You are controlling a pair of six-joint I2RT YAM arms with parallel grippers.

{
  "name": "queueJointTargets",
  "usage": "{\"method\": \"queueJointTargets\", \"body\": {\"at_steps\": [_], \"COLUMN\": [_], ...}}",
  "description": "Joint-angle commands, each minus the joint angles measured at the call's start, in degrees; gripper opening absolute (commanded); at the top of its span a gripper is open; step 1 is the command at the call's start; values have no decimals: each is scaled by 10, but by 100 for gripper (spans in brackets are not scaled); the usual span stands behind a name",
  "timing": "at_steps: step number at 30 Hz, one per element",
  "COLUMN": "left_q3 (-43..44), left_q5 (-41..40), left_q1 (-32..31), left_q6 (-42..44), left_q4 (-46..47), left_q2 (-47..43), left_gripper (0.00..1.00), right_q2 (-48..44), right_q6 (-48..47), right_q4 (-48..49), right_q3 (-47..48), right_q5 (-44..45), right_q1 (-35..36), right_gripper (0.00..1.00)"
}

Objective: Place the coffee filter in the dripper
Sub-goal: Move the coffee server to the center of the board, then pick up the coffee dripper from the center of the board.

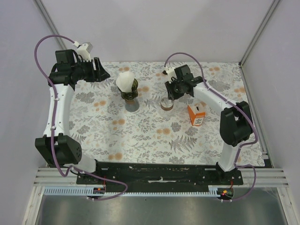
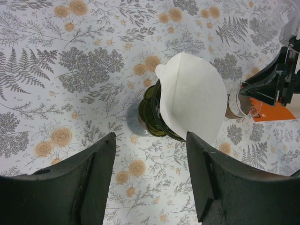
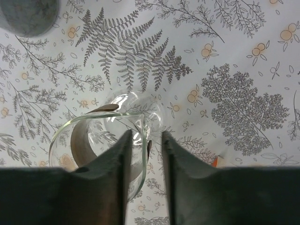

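Note:
A white paper coffee filter [image 1: 125,80] stands open in a dark green ribbed dripper [image 1: 129,92] on a grey round base [image 1: 132,106], at the back middle of the table. In the left wrist view the filter [image 2: 194,101] leans to the right out of the dripper [image 2: 153,112]. My left gripper [image 1: 104,73] is open and empty, left of the dripper and well apart from it [image 2: 150,173]. My right gripper [image 1: 169,94] hangs over a clear glass vessel [image 1: 166,104]. Its narrowly open jaws straddle the thin glass rim [image 3: 140,122], with a gap on the right side.
An orange carton [image 1: 197,115] stands right of the glass vessel, also visible in the left wrist view [image 2: 274,111]. The glass vessel has a brown band [image 3: 82,143] around it. The floral tablecloth [image 1: 154,140] covers the table; grey walls close the back and sides.

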Motion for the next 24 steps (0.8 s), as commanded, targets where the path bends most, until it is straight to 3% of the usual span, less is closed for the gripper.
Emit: {"method": "queueJointTargets", "body": {"at_steps": [1, 3, 7, 9, 13, 16, 24], "left_q3": [6, 4, 3, 3, 3, 2, 4], "left_q5": [21, 20, 21, 24, 26, 26, 27], "left_q1": [3, 3, 3, 3, 3, 4, 4], "left_q6": [-13, -13, -10, -9, -10, -11, -11], "left_q4": [11, 11, 10, 10, 11, 11, 11], "left_q2": [-6, -8, -11, -10, -8, -9, -5], "left_gripper": [68, 68, 68, 68, 68, 68, 68], "right_q2": [-49, -71, -116, -132, -118, -84, 16], "right_q6": [-19, -15, 46, 102, 232, 300, 473], "right_q4": [20, 19, 27, 44, 77, 93, 136], "right_q3": [8, 19, 32, 23, 8, 6, 8], "right_q5": [-8, 13, 64, 85, 63, 41, 18], "right_q1": [-10, -19, -92, -164, -310, -381, -454], "right_gripper": [45, 61, 74, 78, 78, 77, 68]}}
